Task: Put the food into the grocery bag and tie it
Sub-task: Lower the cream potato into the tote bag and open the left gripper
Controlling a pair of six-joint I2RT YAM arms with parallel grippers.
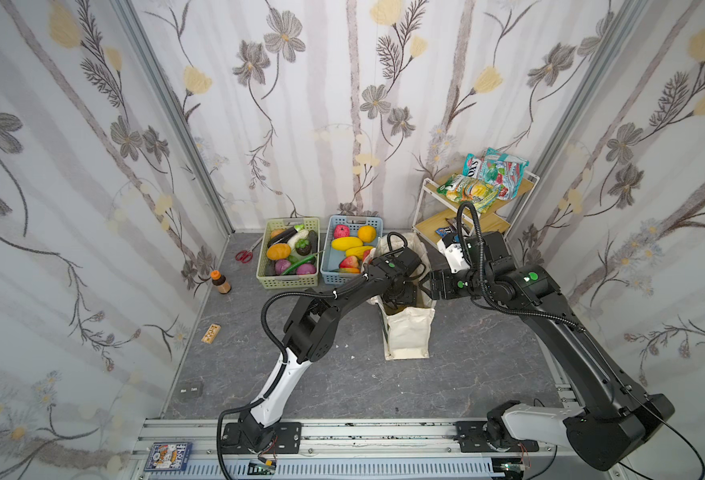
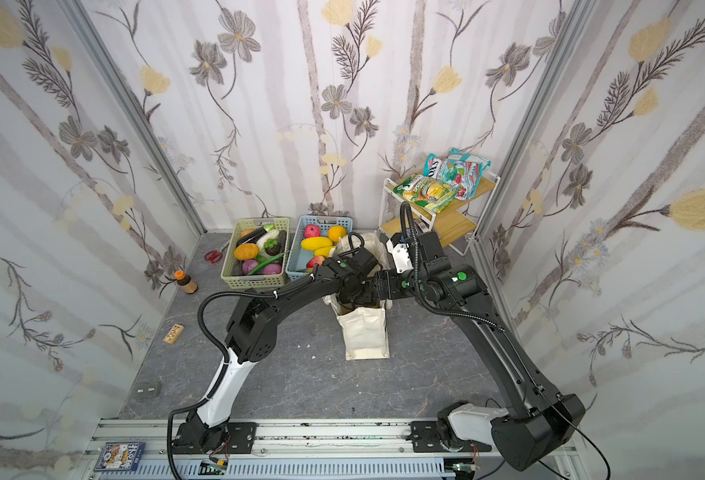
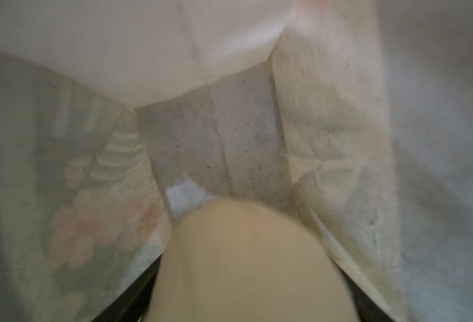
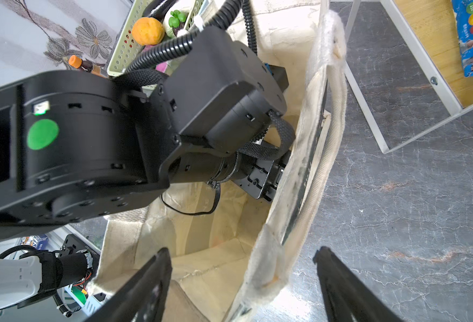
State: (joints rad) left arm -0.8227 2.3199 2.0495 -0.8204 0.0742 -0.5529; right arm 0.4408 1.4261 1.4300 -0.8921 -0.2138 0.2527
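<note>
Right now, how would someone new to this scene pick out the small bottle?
Find the green slotted basket at the back of the grey table, then look left of it. The bottle stands upright there, nearer the camera than the red scissors; its brown body and orange cap set it apart.

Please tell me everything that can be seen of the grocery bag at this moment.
The grocery bag is a cream canvas tote, standing upright on the grey table next to the blue basket, mouth open. The cloth looks soft, creased and slightly soiled; a pink flower print shows faintly through one wall. A long cream handle hangs along one rim. The left gripper reaches inside the bag; the open right gripper straddles that rim without closing on it.
</note>
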